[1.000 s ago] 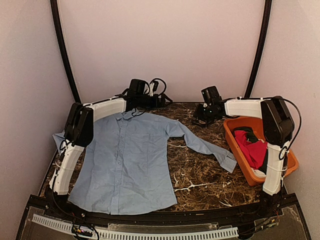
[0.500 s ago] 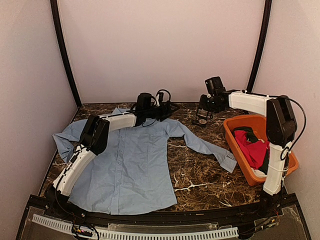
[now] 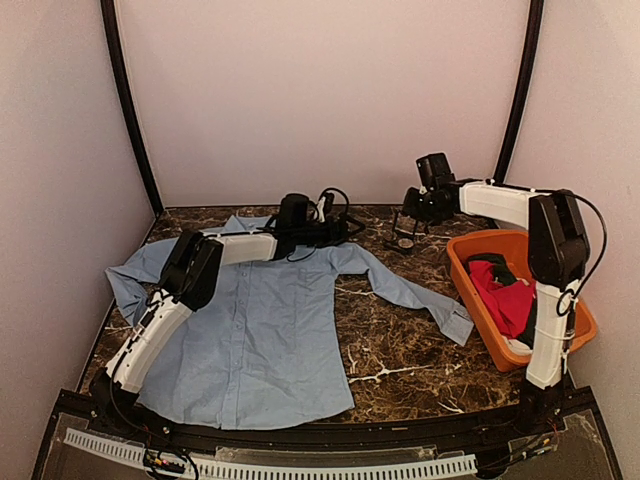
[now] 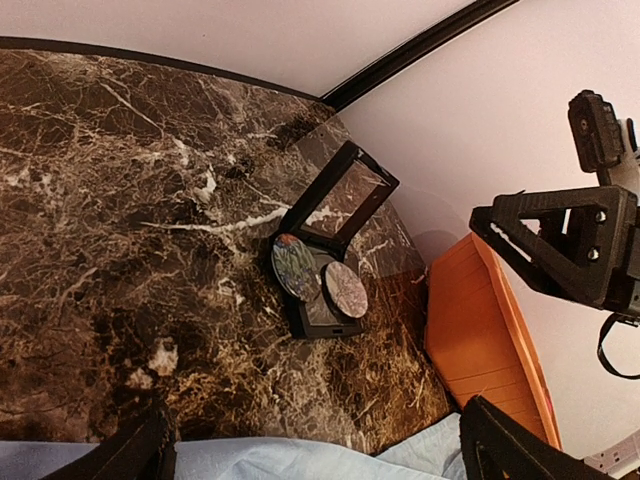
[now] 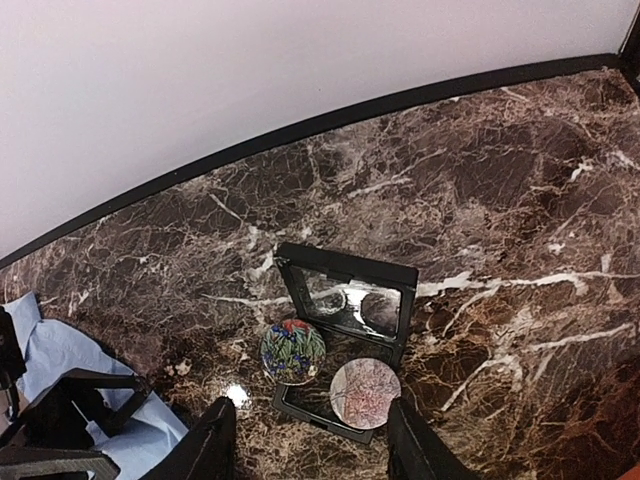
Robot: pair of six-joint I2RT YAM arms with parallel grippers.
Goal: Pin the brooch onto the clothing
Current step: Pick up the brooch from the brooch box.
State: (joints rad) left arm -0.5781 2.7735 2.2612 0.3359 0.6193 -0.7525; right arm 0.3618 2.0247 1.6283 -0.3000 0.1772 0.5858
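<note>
Risk sits mostly in the pick. The right gripper [image 5: 312,448] hovers with its jaws partly apart and empty. Directly below them and slightly ahead, an open black case [image 5: 345,266] holds a floral brooch [image 5: 293,351] and a pale brooch [image 5: 364,393], side by side and almost touching. A descent centred between the two could catch both discs. It could also shove the light case across the table [image 5: 520,200] rather than lift anything. Each disc looks flat and thin, so jaws closing too high would likely skate over its edge. The left gripper [image 4: 315,445] has its jaws spread wide and empty. The shirt [image 3: 250,320] lies beneath and behind them, and the case is just ahead. With both grippers aimed at the same spot, they could collide. No pin or clasp is visible, so the brooch may come up facing the wrong way.
</note>
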